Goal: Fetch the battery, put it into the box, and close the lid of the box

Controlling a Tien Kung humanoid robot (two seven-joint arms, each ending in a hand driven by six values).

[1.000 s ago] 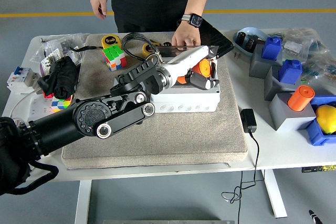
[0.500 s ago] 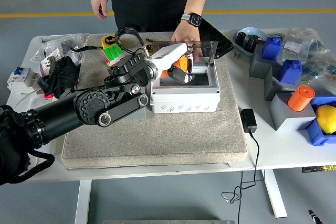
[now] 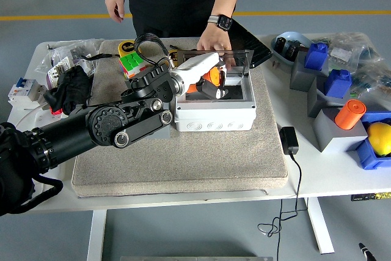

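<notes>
left hand [image 3: 211,77] is curling its fingers around the orange battery [image 3: 211,76], holding it over the open white box [image 3: 215,109]. clear lid [image 3: 227,58] is standing raised at the box's far edge, and a person's hand [image 3: 214,43] is resting against it. grey mat [image 3: 201,157] is lying under the box, with a rubik's cube [image 3: 132,65] near its far left corner.
</notes>
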